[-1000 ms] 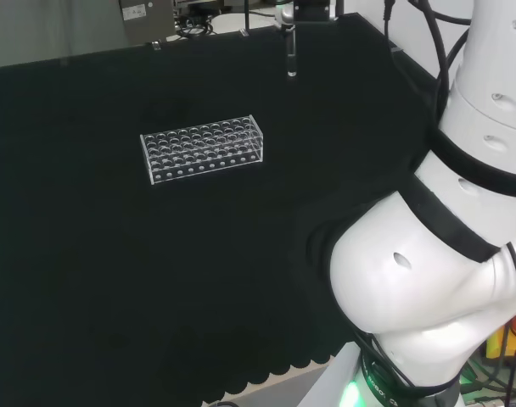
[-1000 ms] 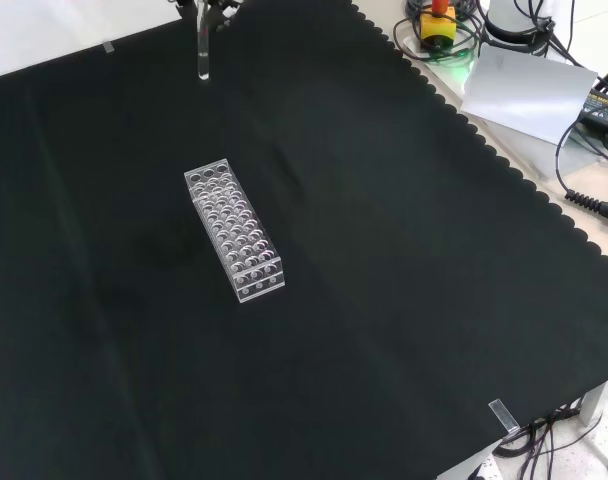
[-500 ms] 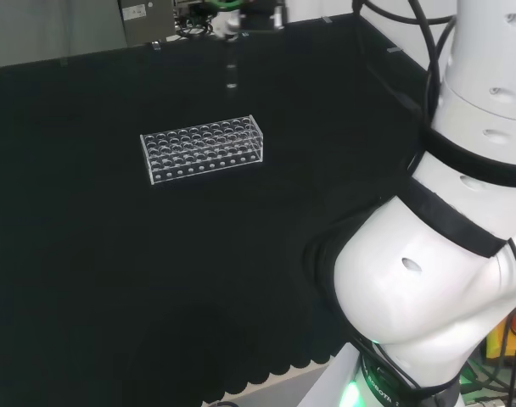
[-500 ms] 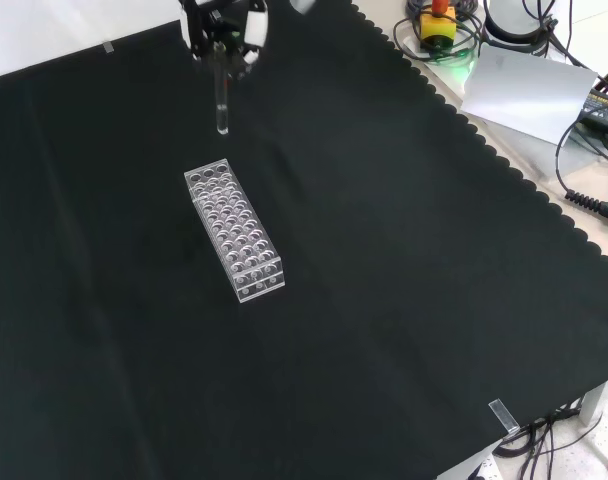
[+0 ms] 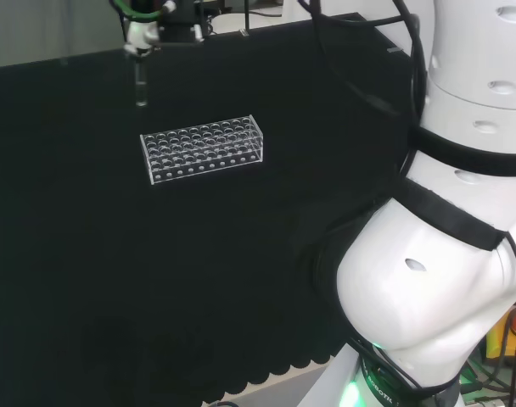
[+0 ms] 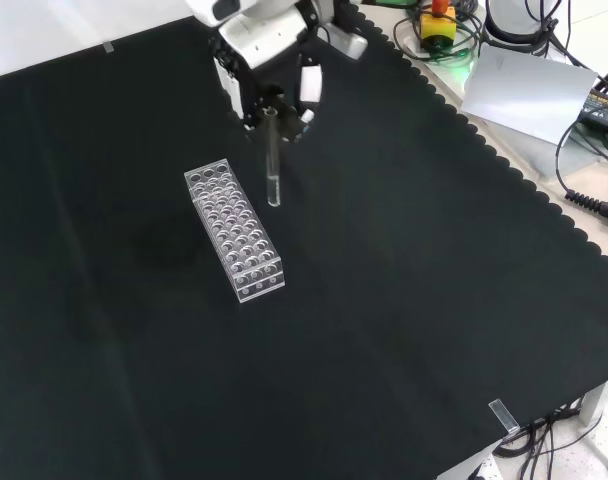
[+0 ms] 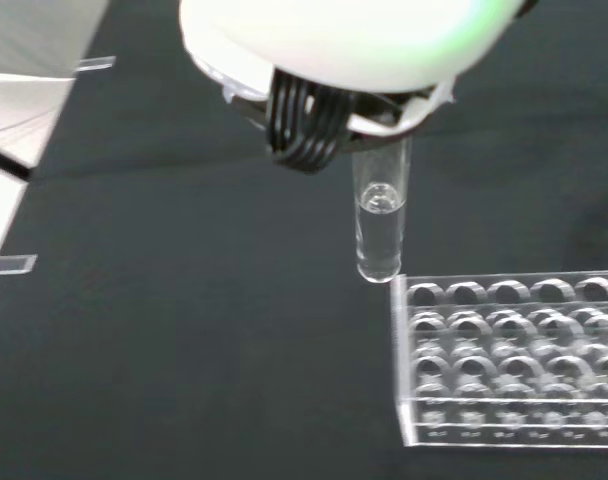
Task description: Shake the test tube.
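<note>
1. One robot hand (image 6: 269, 62), fingers curled round the top of one test tube (image 6: 272, 160), holds it upright above the worktop (image 6: 404, 300).
2. One clear rack (image 6: 234, 233) stands just left of the tube in the front view.

The tube's (image 7: 380, 218) top is hidden behind the blurred hand (image 7: 334, 60) in the wrist view, where the rack (image 7: 509, 360) is cut off by the picture's edge.
</note>
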You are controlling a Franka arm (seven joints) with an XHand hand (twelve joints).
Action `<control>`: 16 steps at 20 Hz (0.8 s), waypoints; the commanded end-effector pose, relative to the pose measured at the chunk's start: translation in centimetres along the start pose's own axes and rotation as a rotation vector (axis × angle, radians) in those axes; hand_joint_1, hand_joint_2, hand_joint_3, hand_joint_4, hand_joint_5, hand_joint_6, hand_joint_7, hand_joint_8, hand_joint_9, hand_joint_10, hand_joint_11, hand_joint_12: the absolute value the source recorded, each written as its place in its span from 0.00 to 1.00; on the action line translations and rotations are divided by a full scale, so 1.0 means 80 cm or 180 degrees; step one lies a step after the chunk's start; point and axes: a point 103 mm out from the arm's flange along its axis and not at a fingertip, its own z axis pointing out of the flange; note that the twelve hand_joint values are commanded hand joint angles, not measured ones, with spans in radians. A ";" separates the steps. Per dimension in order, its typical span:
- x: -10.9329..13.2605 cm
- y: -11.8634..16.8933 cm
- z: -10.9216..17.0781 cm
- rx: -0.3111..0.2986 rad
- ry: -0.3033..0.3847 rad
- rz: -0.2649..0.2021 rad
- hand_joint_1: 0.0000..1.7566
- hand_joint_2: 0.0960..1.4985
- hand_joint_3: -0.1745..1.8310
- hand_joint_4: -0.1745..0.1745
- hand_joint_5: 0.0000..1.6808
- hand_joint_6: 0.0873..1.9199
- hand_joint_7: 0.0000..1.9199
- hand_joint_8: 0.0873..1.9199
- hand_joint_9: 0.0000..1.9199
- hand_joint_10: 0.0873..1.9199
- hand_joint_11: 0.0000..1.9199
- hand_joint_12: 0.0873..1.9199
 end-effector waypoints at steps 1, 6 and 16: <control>-0.031 0.001 -0.002 -0.0001 -0.0022 0.0165 0.71 0.37 0.40 0.00 0.86 0.13 0.94 0.12 0.90 0.40 0.72 0.44; -0.119 -0.007 -0.005 -0.0010 -0.0140 0.0576 0.71 0.37 0.40 0.00 0.86 0.13 0.94 0.12 0.90 0.40 0.72 0.44; -0.275 -0.032 -0.022 -0.0016 -0.0399 0.1372 0.71 0.37 0.40 0.00 0.86 0.13 0.94 0.12 0.90 0.40 0.72 0.44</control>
